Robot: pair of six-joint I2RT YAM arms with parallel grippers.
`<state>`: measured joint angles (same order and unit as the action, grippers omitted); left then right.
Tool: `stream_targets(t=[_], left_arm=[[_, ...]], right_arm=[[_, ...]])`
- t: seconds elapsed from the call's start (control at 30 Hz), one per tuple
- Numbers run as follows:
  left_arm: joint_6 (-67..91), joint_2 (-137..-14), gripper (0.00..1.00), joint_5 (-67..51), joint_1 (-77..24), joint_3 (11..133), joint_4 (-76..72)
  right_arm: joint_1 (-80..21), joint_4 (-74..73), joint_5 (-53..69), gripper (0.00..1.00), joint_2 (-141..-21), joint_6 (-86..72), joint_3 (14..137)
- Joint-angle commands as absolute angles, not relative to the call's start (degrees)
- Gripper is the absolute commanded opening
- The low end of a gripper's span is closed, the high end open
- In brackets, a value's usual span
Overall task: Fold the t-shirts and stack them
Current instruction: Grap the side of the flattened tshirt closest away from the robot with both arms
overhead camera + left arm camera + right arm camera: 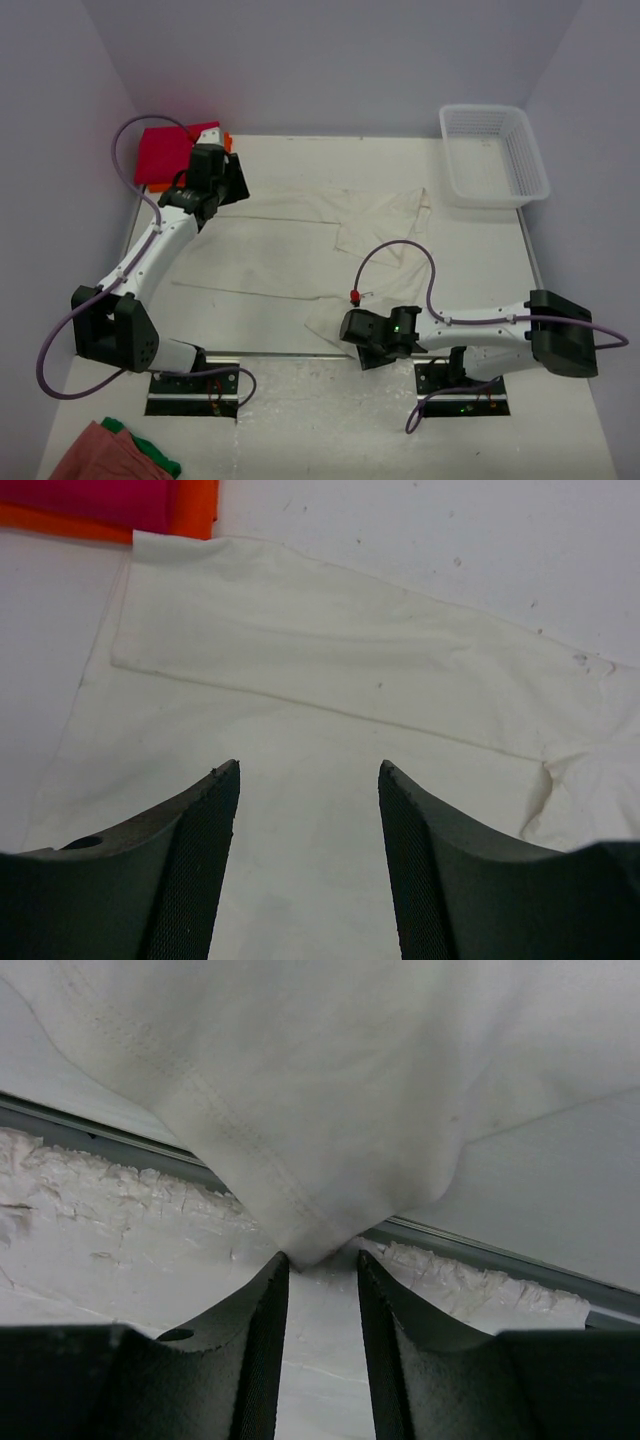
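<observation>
The step in hand is the next fold of the cream-white t-shirt [290,250]. It lies spread, wrinkly, over the middle of the desk [480,260], and its near corner reaches the desk's edge at 6 o'clock.

The right pincer [318,1265] is at this near corner. In the right wrist view its jaws stand only a little apart, and the hemmed tip of the shirt sits just at their mouth, touching both fingertips. I cannot tell whether they really pinch the cloth or only frame it.

The left pincer [308,780] hangs over the far left part of the same shirt, at about 10 o'clock, with jaws well apart and nothing between them. Only flat cloth is below it.

Just beyond it, in the 10 o'clock corner, the magenta-red t-shirt [163,155] lies on the orange t-shirt [228,141]. Both look already folded, so I judge the task more than half done.

The white mesh basket [525,165] stands at 2 o'clock, well apart. The salmon-pink and green cloths [110,455] lie at 7 o'clock, in front of the arms.

For the next move, I think the right pincer needs a firm hold on the corner. The left one needs to come down and take the left end of the near edge. Then both can lift and carry that edge together, so that the thin cotton does not slip or bunch.
</observation>
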<state>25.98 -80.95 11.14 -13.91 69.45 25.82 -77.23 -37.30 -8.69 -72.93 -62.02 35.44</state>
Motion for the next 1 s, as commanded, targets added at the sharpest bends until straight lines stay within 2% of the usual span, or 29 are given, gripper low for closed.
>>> stream_targets(t=[0.0,0.13,0.43,0.77,0.87,0.93,0.97], left_arm=[[25.58,-79.19,0.59,11.16,-14.5,68.82,24.96],[25.23,-78.93,0.59,11.6,-14.77,68.64,24.96],[25.4,-77.78,0.6,12.57,-15.21,67.41,24.87],[25.22,-77.52,0.6,12.39,-15.64,67.32,24.87],[25.14,-77.43,0.6,12.48,-15.73,67.24,24.87],[25.22,-77.43,0.6,12.74,-15.99,66.97,24.87],[25.22,-77.43,0.6,12.92,-16.08,66.8,24.87]], right_arm=[[-77.17,-32.96,-10.99,0.33,-76.9,-63.19,35.94],[-77.08,-32.78,-10.55,0.2,-78.31,-63.11,37.0],[-76.82,-32.78,-10.72,0.15,-81.12,-62.05,39.2],[-75.5,-34.19,-11.43,0.15,-82.26,-60.56,41.22],[-74.97,-34.19,-11.78,0.08,-82.44,-60.29,41.22],[-74.88,-35.06,-12.47,0.0,-82.35,-60.12,41.74],[-74.88,-35.59,-12.48,0.0,-82.18,-60.03,42.01]])
